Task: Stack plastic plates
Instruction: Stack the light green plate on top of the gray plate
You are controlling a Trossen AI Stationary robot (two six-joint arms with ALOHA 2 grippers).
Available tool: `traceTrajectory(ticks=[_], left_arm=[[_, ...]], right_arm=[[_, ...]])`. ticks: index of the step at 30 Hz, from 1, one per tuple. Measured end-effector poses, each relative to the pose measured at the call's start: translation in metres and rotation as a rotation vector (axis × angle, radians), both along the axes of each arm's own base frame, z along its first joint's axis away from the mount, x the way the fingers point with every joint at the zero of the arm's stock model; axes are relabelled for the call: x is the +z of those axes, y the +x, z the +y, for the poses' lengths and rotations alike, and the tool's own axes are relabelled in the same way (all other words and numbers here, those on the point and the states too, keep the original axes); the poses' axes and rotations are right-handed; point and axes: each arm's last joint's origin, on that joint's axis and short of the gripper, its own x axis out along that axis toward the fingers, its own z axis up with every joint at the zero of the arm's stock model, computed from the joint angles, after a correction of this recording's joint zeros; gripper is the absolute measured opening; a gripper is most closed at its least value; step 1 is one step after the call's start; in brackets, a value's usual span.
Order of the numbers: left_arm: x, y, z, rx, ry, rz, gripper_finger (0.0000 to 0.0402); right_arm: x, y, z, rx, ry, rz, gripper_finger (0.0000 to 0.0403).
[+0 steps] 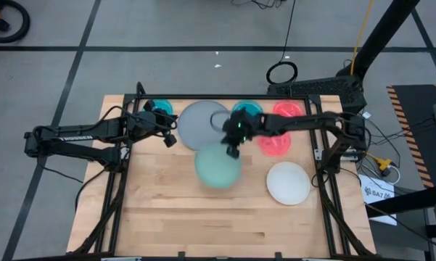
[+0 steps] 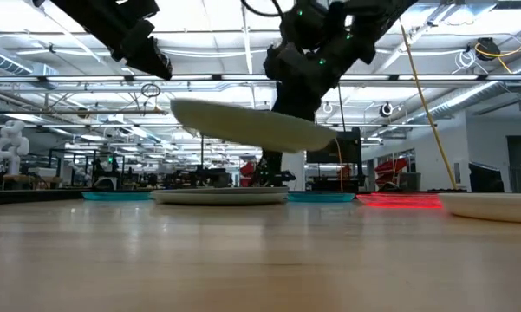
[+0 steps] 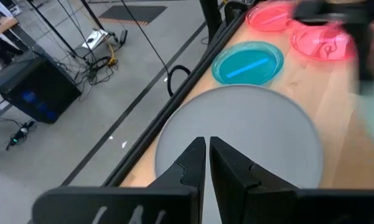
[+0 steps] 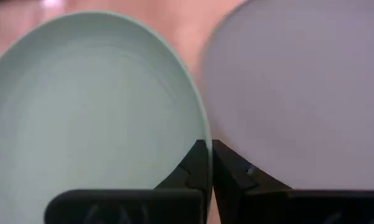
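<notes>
Low view: mint plate hides right pincer (image 2: pixel 282 130) tips.

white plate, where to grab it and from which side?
Pinch the white plate at its rim: it lies flat on the table, so only the thin edge offers a hold. Probably best from the right pincer side, on the edge nearest that arm, coming down from above.

The mint green plate (image 1: pixel 218 168) is plain and pale — no pattern. The big grey plate (image 1: pixel 203 125) is flat matte grey. Two teal-blue plates (image 1: pixel 247 109) and two pink-red plates (image 1: pixel 276 141) look glossy and translucent. The white plate (image 1: pixel 288 183) is plain — the tabletop (image 1: pixel 225 217) light wood.
</notes>
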Motion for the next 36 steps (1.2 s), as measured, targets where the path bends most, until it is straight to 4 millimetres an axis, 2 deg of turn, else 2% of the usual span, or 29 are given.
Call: traceTrajectory(ticks=[6,10,13,17,20,24,31,36], left_arm=[[0.001,0.000,0.001,-0.002,0.019,0.004,0.0030],[0.001,0.000,0.001,0.003,0.032,0.002,0.0030],[0.002,0.000,0.002,0.004,0.046,0.011,0.0030],[0.002,0.000,0.004,0.008,0.060,0.020,0.0030],[0.002,0.000,0.006,0.013,0.068,0.021,0.0030],[0.002,-0.001,0.009,0.025,0.074,0.027,0.0030],[0.002,-0.003,0.014,0.053,0.075,0.029,0.0030],[0.002,-0.004,0.017,0.071,0.072,0.026,0.0030]], right_arm=[[0.016,0.004,-0.064,-0.102,-0.058,-0.010,0.0001],[0.031,0.020,-0.108,-0.151,-0.107,-0.042,0.0001],[0.021,0.035,-0.136,-0.148,-0.118,0.001,0.0001],[-0.001,0.055,-0.161,-0.087,-0.058,0.013,0.0001],[-0.012,0.066,-0.172,-0.082,-0.071,0.013,0.0002],[-0.027,0.072,-0.177,-0.072,-0.065,0.055,0.0003],[-0.023,0.073,-0.177,-0.080,-0.099,0.058,0.0007],[-0.025,0.072,-0.178,-0.091,-0.130,0.083,0.0024]])
